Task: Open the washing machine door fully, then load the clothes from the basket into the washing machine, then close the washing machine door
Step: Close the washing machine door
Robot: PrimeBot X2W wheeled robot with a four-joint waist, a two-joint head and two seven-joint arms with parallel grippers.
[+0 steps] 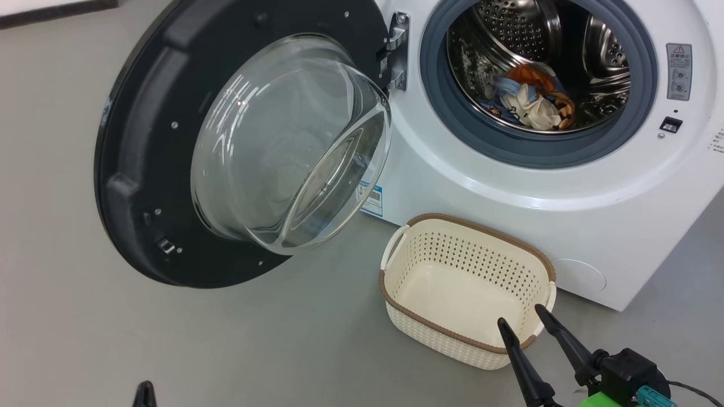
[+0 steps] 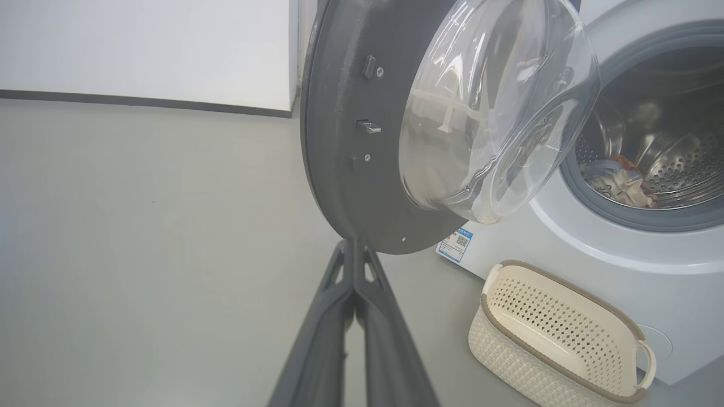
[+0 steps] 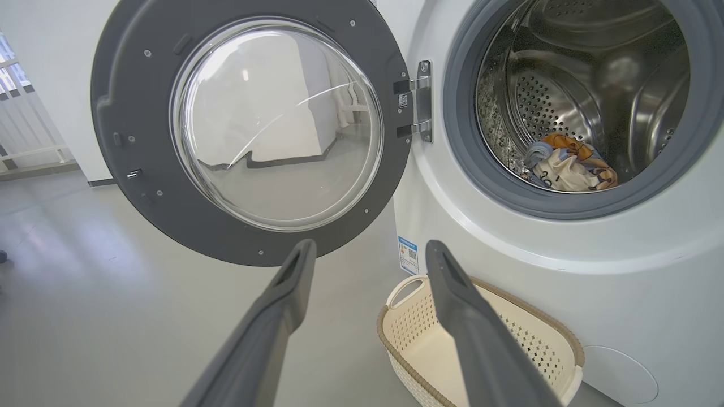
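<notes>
Washing machine door [image 1: 243, 141] stands swung open to the left of the drum on its hinge [image 1: 396, 51]. It likely handles as rigid and fairly heavy, with a slick glass bowl, so pushing the grey outer rim far from the hinge looks best. Clothes [image 1: 531, 102] lie in the drum; the basket [image 1: 464, 254] holds nothing. Left gripper [image 2: 353, 249] is clenched with nothing in it, pointing at the door's lower edge. Right gripper [image 1: 519, 315] is released above the basket.

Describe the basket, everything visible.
The basket is a small cream-white rounded rectangle of perforated, plastic-looking walls under a brown woven-look rim, with a loop handle at each end. It stands upright and empty on the grey floor, close before the washing machine; whether they touch is unclear.
</notes>
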